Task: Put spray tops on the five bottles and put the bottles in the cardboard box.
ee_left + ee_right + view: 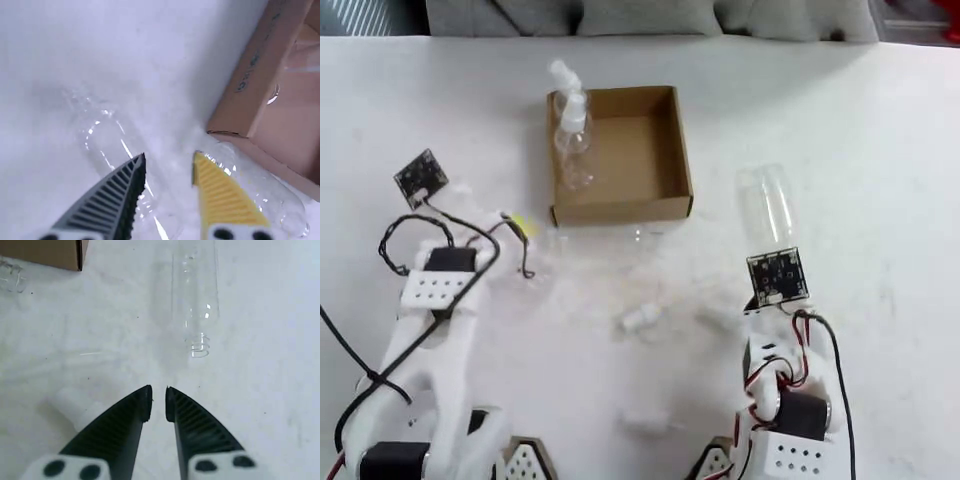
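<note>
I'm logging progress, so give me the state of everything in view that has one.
Left hand: open, empty.
Right hand: barely open, empty.
Brown cardboard box: open, two bottles inside.
Clear plastic bottles in the box: spray tops on.
Clear plastic bottle near the right hand: lying down, no top.
Clear bottles by the left hand: lying down.
White spray top: loose, unattached.
</note>
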